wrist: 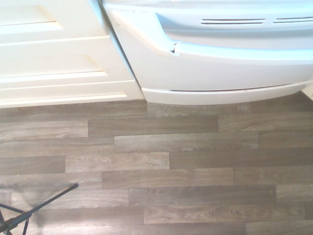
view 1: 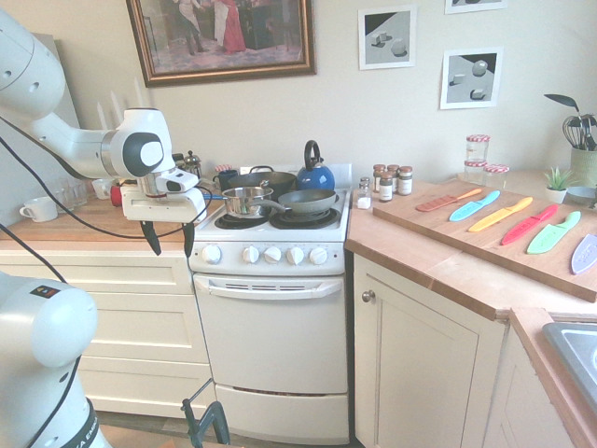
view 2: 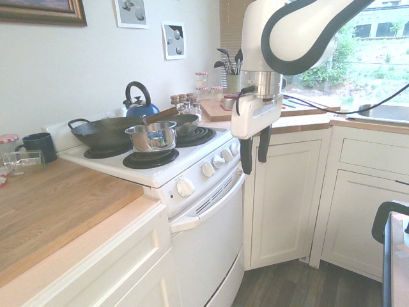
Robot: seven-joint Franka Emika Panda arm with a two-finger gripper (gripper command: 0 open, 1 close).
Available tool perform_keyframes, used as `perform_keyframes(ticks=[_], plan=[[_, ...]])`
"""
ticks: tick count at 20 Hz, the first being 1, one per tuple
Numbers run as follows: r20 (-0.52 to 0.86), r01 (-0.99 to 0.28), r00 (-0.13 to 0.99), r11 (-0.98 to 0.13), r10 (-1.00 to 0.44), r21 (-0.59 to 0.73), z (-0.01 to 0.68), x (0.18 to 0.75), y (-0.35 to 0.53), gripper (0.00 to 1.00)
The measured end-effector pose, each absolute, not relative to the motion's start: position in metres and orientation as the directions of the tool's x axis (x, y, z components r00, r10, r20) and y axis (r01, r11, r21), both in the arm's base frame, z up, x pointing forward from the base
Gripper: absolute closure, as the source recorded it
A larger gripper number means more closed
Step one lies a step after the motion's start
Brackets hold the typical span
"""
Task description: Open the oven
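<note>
A: Nearest the camera, a dark stand on the floor, and my arm at left; next back, the oven (view 1: 272, 308), door shut, white bar handle (view 1: 269, 287) under the knobs (view 1: 272, 254).

B: Gripper?

A: Gripper (view 1: 169, 238) hangs in front of the range's front corner, at 10 o'clock from the handle's end, level with the knob row. Fingers point straight down, spread apart, holding nothing. Not touching the oven.

B: Arm pose?

A: Wrist vertical, forearm reaching in level from 9 o'clock. Wrist view looks down at the door front and floor.

B: How to do the step?

A: My read: drop below the knobs, move toward 3 o'clock to the handle's middle, straddle the bar, close, then pull out and down along the door's arc. Risk is bumping a knob.

B: Farther back?

A: Saucepan (view 1: 245, 200), frying pan (view 1: 307, 200), blue kettle (view 1: 315, 174) on the burners.
</note>
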State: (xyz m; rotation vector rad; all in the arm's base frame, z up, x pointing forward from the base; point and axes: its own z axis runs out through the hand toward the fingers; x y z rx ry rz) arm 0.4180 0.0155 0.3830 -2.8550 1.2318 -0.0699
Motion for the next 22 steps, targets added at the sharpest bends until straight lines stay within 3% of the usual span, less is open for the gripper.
perform_keyframes(ticks=[5, 11, 16, 22], plan=[[-0.048, -0.768, 0.64, -0.64, -0.767, -0.019, 0.361, 0.42, 0.008, 0.0], [-0.087, -0.797, 0.601, -0.604, -0.795, 0.016, 0.279, 0.441, -0.037, 0.0], [0.053, -0.713, 0.699, -0.701, -0.713, -0.034, 0.234, 0.476, -0.046, 0.0], [0.152, -0.67, 0.732, -0.742, -0.665, -0.022, 0.234, 0.503, -0.07, 0.0]])
